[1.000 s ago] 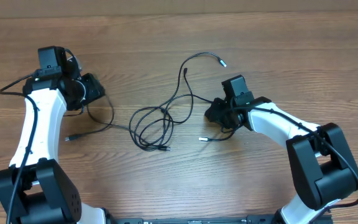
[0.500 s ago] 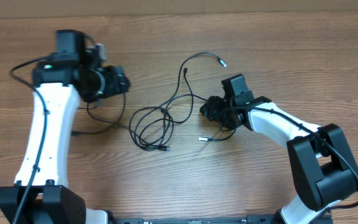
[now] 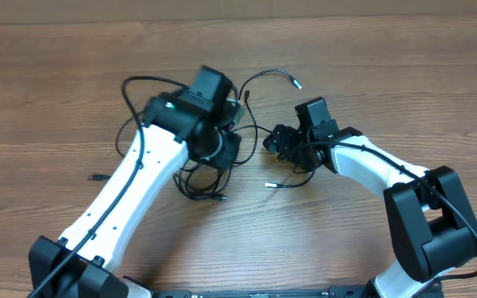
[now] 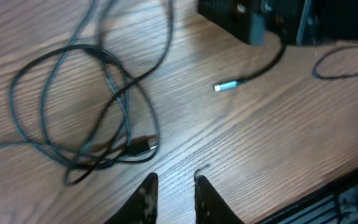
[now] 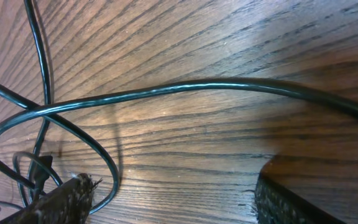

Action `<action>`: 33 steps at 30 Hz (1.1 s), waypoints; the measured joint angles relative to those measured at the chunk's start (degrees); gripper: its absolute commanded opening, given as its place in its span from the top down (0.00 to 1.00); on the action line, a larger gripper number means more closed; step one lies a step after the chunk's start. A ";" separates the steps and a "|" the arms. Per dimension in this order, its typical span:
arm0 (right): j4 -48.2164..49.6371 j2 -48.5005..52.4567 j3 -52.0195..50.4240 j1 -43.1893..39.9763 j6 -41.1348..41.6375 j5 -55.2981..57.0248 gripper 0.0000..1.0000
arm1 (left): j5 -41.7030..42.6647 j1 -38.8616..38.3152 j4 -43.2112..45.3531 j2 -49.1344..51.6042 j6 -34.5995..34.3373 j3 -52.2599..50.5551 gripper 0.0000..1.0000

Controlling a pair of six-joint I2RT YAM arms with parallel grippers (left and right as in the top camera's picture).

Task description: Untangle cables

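Cables (image 3: 199, 184): thin black cords lying on the wooden table (image 3: 48, 74) near its middle, between the two arms; they form several overlapping loose loops, partly hidden under the left arm (image 3: 131, 182) in the overhead view
Far strand: one cord arcs away from the loops toward the far side of the table and ends in a silvery tip (image 3: 296, 84), lying free on bare wood
Loose ends: a silvery plug (image 4: 225, 86) lies apart from the loops, its cord running toward the dark body of the right arm (image 3: 363, 165); a darker plug (image 4: 143, 147) rests at the near edge of the loops; a stray end (image 3: 98, 177) lies well apart on the left side of the table
Left gripper (image 4: 173, 190): hangs above the wood just beside the loops; its fingers are drawn close together with only a slim strip of table showing between them; nothing is caught there and no cord touches them
Right gripper (image 5: 166, 193): low over the table; jaws spread wide and released; a single cord curves across the wood ahead of the fingertips, grasped by neither; further strands cross one another at the left of that view
Arms: the left arm reaches diagonally in to the middle; the right arm bends in from the right; the two grippers are near each other but apart
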 measured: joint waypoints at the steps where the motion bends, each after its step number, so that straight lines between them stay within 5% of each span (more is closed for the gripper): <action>1: -0.02 0.00 0.00 0.00 0.02 0.00 0.18 | -0.17 -0.87 1.40 0.13 -0.02 -1.22 0.78; 5: -0.22 -0.04 0.02 0.00 -0.02 0.52 0.18 | -0.48 -2.56 6.56 1.36 -0.46 -6.73 0.64; 14: -0.24 -0.15 0.02 0.00 -0.20 1.31 0.18 | -2.91 -2.51 16.15 3.50 -3.23 -16.02 0.58; 21: -0.98 -0.37 0.20 0.00 -0.44 1.68 0.10 | -5.38 -2.51 22.38 3.54 -4.50 -19.47 0.69; 29: -2.23 -0.33 0.50 -3.23 -0.57 -8.41 0.01 | -7.67 -2.51 26.21 3.54 -4.44 -22.58 0.70; 31: -1.79 0.17 0.50 -4.92 -0.52 -13.16 0.00 | -7.74 -2.51 26.23 3.54 -4.50 -22.86 0.77; 32: -1.31 0.37 0.48 -5.88 -0.57 -15.91 0.00 | -7.76 -2.51 26.27 3.54 -4.68 -22.93 0.95; 33: -0.57 0.46 0.46 -6.58 -0.50 -18.21 0.00 | -7.85 -2.51 26.27 3.54 -4.83 -22.95 0.96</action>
